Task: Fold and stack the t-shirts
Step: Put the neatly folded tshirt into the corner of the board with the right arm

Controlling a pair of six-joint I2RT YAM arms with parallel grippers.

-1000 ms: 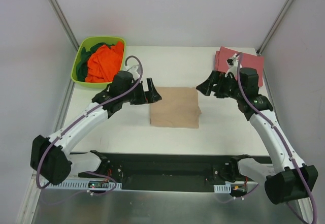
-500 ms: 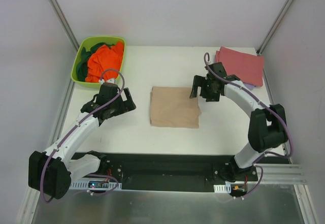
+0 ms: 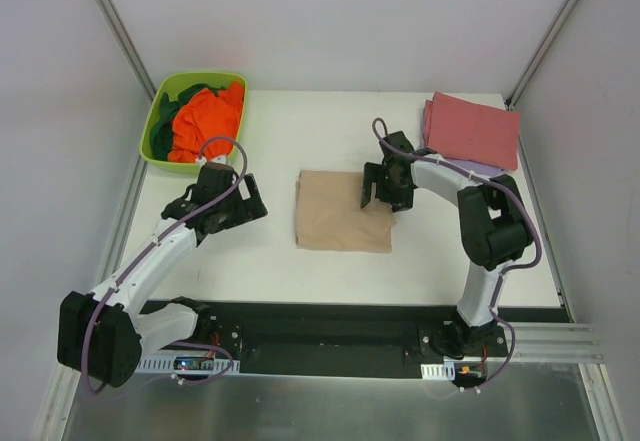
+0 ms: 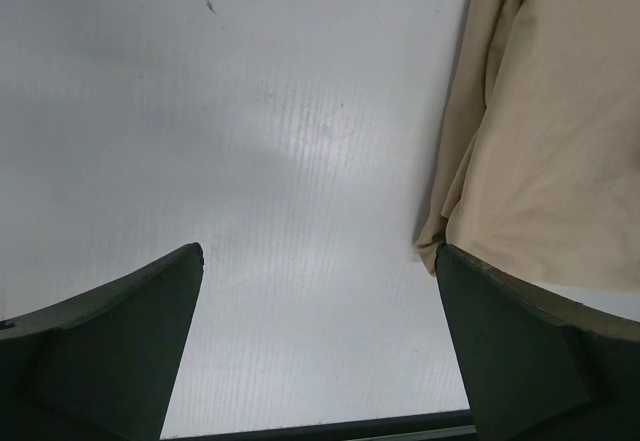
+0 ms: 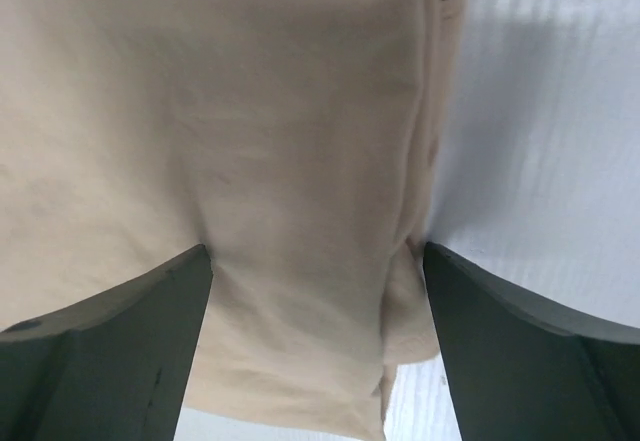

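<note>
Under right gripper point(image 5: 316, 249), only wrist view shows tan t-shirt point(image 5: 250, 111) layers.

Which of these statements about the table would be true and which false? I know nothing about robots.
1. The tan shirt lies folded near the middle of the table. True.
2. The left gripper is clamped on the tan shirt. False: its fingers are apart over bare table, beside the shirt.
3. The right gripper is open above the tan shirt's right edge. True.
4. The orange shirt is folded on top of the red shirt. False: it lies crumpled in the lime-green tub with a dark green shirt.
5. The red shirt lies folded at the table's far right corner. True.
</note>
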